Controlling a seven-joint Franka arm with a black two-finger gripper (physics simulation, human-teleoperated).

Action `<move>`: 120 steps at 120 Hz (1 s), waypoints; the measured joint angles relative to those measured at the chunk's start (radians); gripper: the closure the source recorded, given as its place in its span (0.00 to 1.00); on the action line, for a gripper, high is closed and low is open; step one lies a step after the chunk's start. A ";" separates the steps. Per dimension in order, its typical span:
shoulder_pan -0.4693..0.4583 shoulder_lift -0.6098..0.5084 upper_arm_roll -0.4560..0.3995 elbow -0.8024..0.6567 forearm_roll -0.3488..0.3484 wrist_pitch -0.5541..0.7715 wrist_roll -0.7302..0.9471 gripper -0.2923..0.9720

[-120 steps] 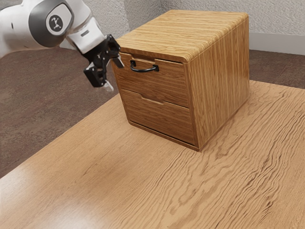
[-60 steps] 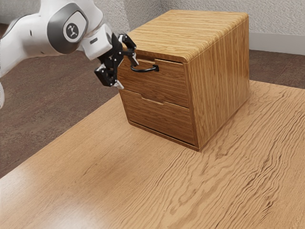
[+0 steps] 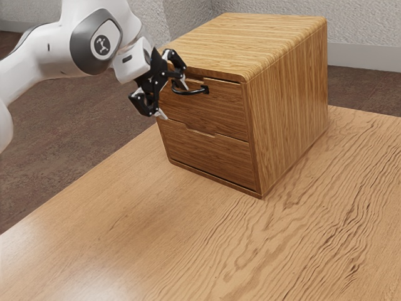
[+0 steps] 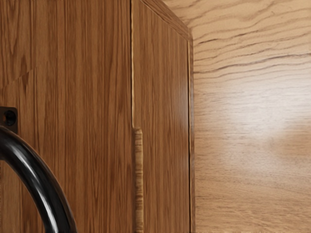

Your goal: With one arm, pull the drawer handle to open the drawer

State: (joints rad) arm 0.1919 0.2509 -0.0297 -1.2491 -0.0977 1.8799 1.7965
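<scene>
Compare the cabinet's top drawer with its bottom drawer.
The top drawer carries a black loop handle; the bottom drawer has just a small wooden lip at its upper edge. The open gripper sits at the top drawer's handle, while the bottom drawer has nothing near its lip. Both share the same wood grain, and neither looks pulled out.

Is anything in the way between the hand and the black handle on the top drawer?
Nothing visible. The open hand sits right at the end of the black handle on the top drawer, with no object between them.
</scene>
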 joint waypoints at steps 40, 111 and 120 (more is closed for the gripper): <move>0.006 -0.002 0.000 0.000 -0.001 0.002 0.028 0.52; 0.007 -0.031 0.031 -0.003 -0.046 -0.089 -0.002 0.78; 0.008 -0.042 0.035 -0.003 -0.049 -0.113 -0.014 0.80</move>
State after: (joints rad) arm 0.1996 0.2091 0.0057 -1.2525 -0.1462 1.7673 1.7829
